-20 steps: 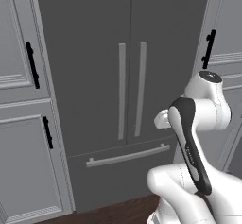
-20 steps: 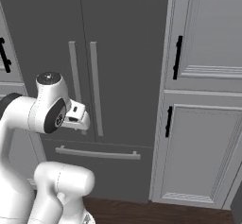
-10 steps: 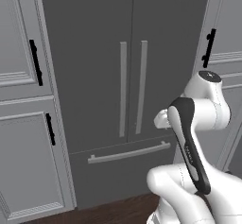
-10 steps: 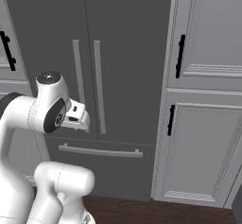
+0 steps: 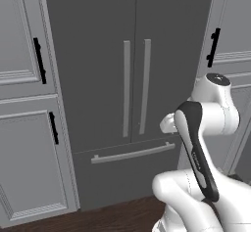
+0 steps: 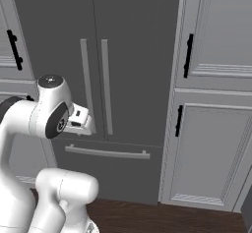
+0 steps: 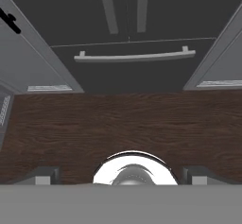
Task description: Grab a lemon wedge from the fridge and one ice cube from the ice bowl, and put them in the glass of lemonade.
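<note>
Matt dk grey fridge, painted cabs, dk wood floor.
Fridge (image 5: pixel 98 55) doors + btm drawer: flat dk grey, matt, smooth, no glare. Bar handles (image 5: pixel 127 86) lighter grey, look like brushed metal, satin; drawer handle (image 7: pixel 134 56) same finish. Cabinets (image 6: pixel 216 124) either side: pale grey, painted-looking paneled fronts w/ moulded frames, smooth, low sheen; their pulls (image 6: pixel 187 55) black, matt. Floor (image 7: pixel 118 124): dk brown wood, visible grain, planks, slight sheen. Arm (image 5: pixel 206 128): white shell, glossy plastic look w/ soft highlights; dk joint covers smooth, semi-gloss. Fingers (image 7: pixel 42 175) in hand view: grey, matt, exact material can't tell.
</note>
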You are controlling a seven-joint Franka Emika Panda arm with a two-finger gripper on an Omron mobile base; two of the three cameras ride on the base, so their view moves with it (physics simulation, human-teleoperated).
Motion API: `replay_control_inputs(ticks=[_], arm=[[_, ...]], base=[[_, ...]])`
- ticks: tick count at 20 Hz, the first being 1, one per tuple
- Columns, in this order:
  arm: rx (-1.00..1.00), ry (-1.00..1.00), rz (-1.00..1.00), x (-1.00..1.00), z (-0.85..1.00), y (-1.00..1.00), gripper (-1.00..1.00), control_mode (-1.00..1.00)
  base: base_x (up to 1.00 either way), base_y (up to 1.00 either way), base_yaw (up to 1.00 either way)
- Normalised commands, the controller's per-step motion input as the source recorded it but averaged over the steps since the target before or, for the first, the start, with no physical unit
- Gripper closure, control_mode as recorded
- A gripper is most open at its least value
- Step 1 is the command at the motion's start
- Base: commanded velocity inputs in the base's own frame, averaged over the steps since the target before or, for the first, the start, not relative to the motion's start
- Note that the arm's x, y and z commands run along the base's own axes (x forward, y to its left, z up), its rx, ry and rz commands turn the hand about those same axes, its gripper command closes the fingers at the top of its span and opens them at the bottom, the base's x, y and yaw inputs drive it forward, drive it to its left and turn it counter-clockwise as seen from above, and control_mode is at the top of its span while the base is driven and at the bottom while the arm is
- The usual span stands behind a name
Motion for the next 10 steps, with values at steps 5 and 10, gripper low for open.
replay_control_inputs(ticks=[5, 10], arm=[[0.00, 0.00, 0.00, 0.00, 0.00, 0.00, -1.00, 1.00], [0.00, 0.00, 0.00, 0.00, 0.00, 0.00, -1.00, 1.00]], base=[[0.45, 0.00, 0.00], [0.05, 0.00, 0.00]])
